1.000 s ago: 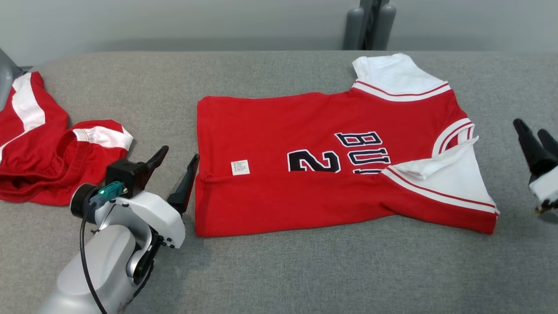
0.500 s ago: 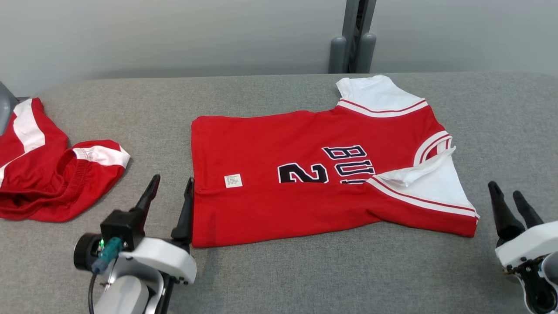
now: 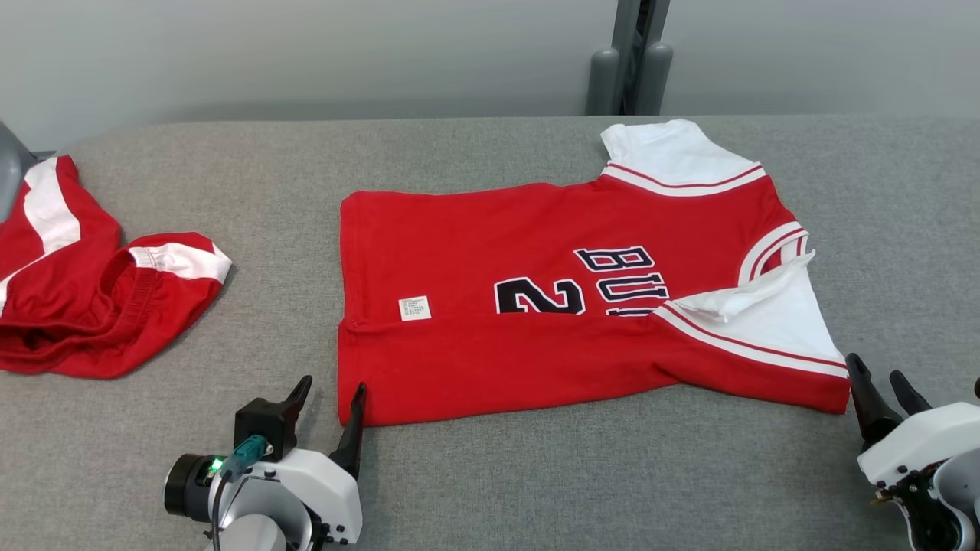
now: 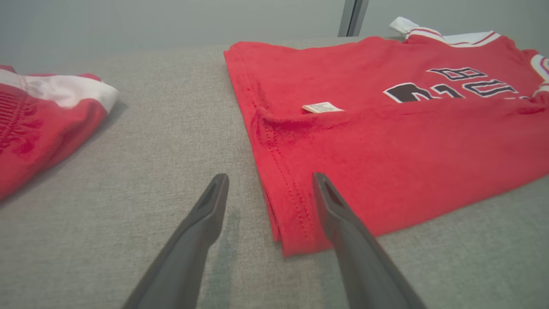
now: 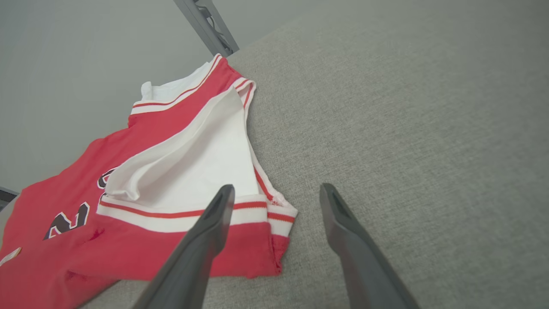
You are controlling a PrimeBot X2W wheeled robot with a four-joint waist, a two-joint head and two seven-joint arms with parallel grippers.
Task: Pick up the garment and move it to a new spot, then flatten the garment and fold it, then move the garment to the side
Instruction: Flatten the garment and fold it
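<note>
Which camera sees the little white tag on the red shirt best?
The left wrist view: the white tag on the red jersey looks biggest there. The head view shows it small; the right wrist view barely catches a sliver.

The garment (image 3: 490,237) was red, with white sleeves (image 3: 674,149) trimmed in red and white stripes, black white-outlined lettering (image 3: 582,283) and a white label (image 3: 414,308). The second garment (image 3: 76,306), at the left edge of the desk (image 3: 536,474), was red with white bands. The desk was grey.

Head view overhead; wrist views low, sharing jersey (image 3: 536,252).
</note>
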